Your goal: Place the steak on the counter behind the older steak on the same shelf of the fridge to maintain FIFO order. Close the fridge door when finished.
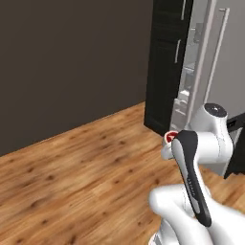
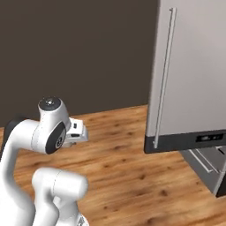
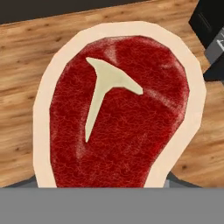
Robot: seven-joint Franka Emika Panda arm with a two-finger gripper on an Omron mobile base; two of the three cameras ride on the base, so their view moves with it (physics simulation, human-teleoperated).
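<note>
Left base view: the fridge point(image 1: 191, 72) stands at two o'clock, its fridge door point(image 1: 225, 72) swung open, shelves edge-on. Over the wood floor point(image 1: 72, 167), the gripper point(image 1: 168, 139) carries the steak point(image 3: 118, 109), clamped and filling the hand view.

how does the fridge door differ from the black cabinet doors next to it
The fridge door is a flat, plain light-grey panel; the cabinet doors are black and panelled. The fridge door stands swung open, showing pale shelves past its edge; the cabinet doors are shut. The fridge door's handle runs most of its height; the cabinet handles are short. Both have thin vertical bar handles.
</note>
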